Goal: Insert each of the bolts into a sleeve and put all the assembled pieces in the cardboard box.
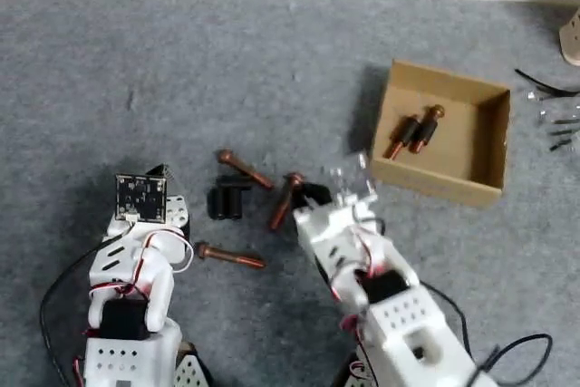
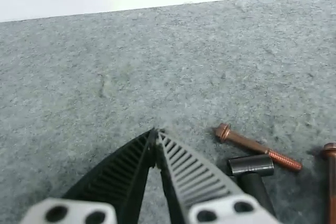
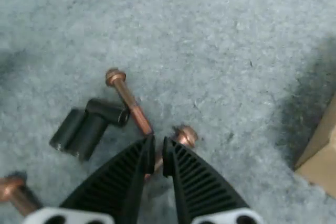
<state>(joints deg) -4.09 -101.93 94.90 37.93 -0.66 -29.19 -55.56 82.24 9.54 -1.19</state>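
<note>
The left claw (image 2: 156,132) is pressed together with its ribbed black tips meeting, and it holds nothing over the grey felt-like counter (image 1: 272,70). Off to its right and a little ahead lies a copper bolt (image 2: 257,147), flanged head pointing toward the claw and threaded end away from it. Another copper bolt (image 1: 231,256) lies flat farther back, beside that arm's wrist. Between the two claws sit three short black sleeves (image 1: 228,198), smooth tubes, two lying touching side by side and one across their ends, with the first bolt's threaded end near them. The right claw (image 3: 157,142) is drawn almost together, leaving only a thin slit. A third bolt (image 3: 184,136) lies right at its tips, round head just past one tip and a bit of copper shaft showing through the slit. I cannot tell whether the tips touch it. Well to the right of this claw and farther out stands the open cardboard box (image 1: 449,189), holding two assembled pieces (image 1: 413,132) side by side, each a copper bolt through a black sleeve.
</note>
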